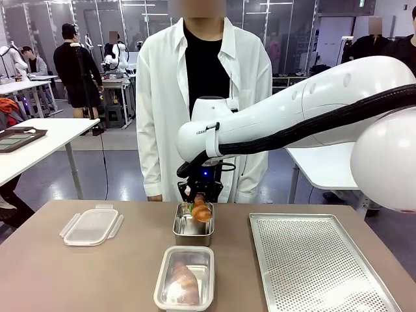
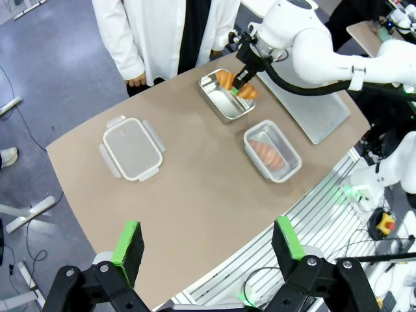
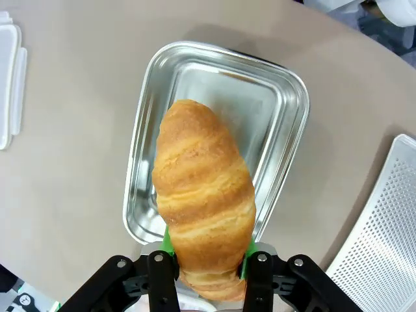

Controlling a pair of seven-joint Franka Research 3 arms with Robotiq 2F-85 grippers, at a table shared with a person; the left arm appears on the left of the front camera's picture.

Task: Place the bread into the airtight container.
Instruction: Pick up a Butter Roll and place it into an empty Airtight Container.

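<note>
Right hand clamped on bread above steel container, brown table.

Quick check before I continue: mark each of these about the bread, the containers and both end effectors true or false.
1. The right end effector grips a bread. True.
2. That bread hangs over the perforated tray. False: it is above the open metal container.
3. The nearer container is lidded with bread inside. True.
4. The left end effector holds the loose lid. False: it is open, and the lid lies on the table.
</note>
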